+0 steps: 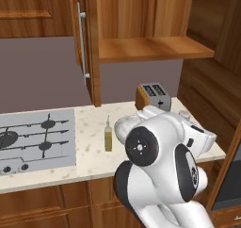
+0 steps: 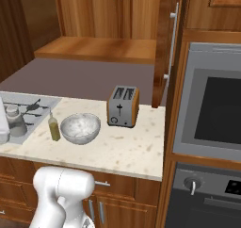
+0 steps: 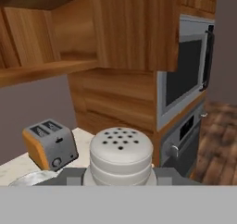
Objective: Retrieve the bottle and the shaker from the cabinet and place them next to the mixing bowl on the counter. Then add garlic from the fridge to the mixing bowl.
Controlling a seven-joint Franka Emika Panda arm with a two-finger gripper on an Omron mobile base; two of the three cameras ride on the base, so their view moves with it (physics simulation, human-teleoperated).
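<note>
My gripper (image 3: 120,176) is shut on the shaker (image 3: 121,154), a squat pale grey shaker with a holed, rounded top. It is held upright above the counter (image 2: 127,147). From the right base the shaker (image 2: 15,120) shows at the left edge, left of the bottle (image 2: 54,126). That bottle stands upright beside the mixing bowl (image 2: 80,127). In the left base view the bottle (image 1: 108,136) stands by the hob, and my arm hides part of the bowl. The cabinet (image 1: 155,48) is open, its shelf bare. Garlic and fridge are out of view.
An orange-sided toaster (image 2: 123,106) stands behind the bowl against the wall. The gas hob (image 1: 35,140) is set into the counter on the left. A built-in oven (image 2: 212,109) fills the wall at the counter's right end. The cabinet door (image 1: 82,38) juts out.
</note>
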